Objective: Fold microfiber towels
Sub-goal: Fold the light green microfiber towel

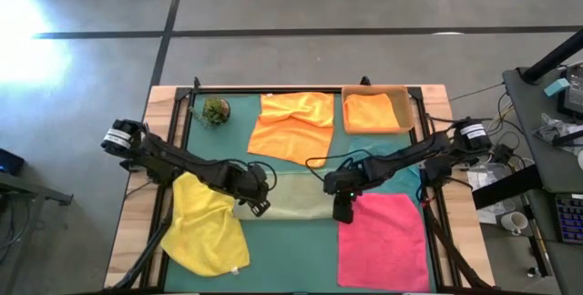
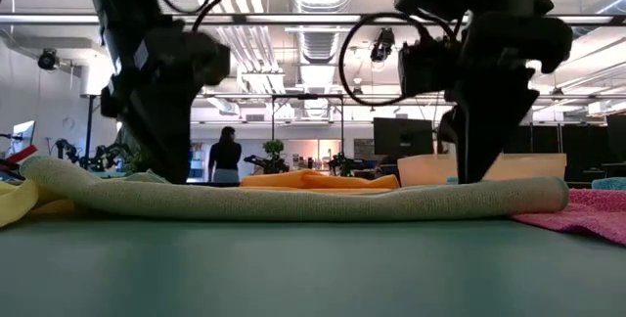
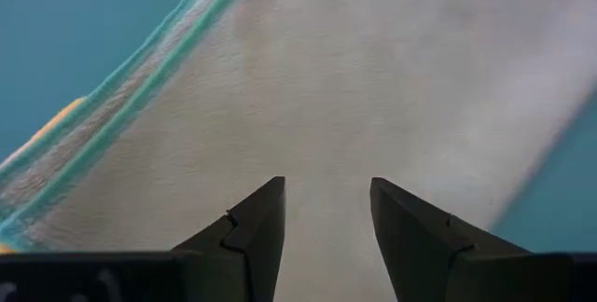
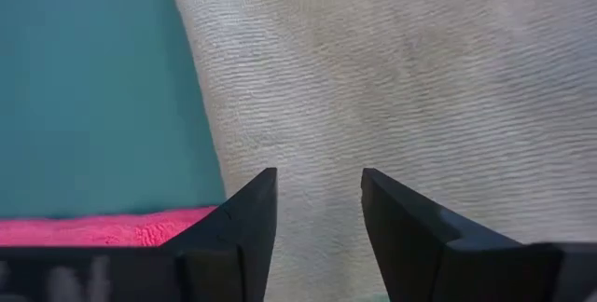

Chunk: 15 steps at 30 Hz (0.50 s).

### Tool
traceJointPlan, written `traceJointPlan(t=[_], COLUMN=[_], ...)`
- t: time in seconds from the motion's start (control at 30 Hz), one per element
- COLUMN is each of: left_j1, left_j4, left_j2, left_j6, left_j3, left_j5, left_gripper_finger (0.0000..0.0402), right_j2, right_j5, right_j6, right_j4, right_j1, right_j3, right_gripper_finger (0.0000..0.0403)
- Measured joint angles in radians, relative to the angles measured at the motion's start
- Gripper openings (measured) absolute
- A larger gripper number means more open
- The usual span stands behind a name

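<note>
An olive green towel (image 1: 296,197) lies as a folded strip across the middle of the green mat, and shows as a long low roll in the low view (image 2: 313,200). My left gripper (image 3: 326,185) stands open over the strip's left end, pointing steeply down. My right gripper (image 4: 319,176) stands open over its right end, close to the towel's edge (image 4: 201,106). A yellow towel (image 1: 209,227) lies crumpled at the near left. A pink towel (image 1: 383,240) lies flat at the near right. One orange towel (image 1: 293,124) lies at the far middle, and another (image 1: 373,111) sits folded in the tray. My left gripper comes at the olive towel's left end (image 3: 326,106) from above, fingers apart. The towel's near fold hides the fingertips in the low view, so I cannot tell whether they touch. My right gripper comes down the same way at the right end (image 4: 317,125); I cannot tell whether it touches.
A tan tray (image 1: 407,104) stands at the far right corner and a small green plant ball (image 1: 216,110) at the far left. Bare green mat (image 1: 291,249) lies between the yellow and pink towels. A person (image 2: 226,156) stands far off in the room.
</note>
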Motion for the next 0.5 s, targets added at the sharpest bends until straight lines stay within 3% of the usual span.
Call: traceJointPlan(t=[0.5], left_j1=[0.041], left_j4=[0.14], left_j2=[-0.002], left_j6=[-0.002], left_j3=[-0.151], left_j5=[0.074], left_gripper_finger=[0.0143], right_j2=[0.111], right_j5=[0.018], right_j6=[0.109], right_j4=[0.005], right_j1=[-0.007], right_j3=[0.032], right_gripper_finger=[0.0139])
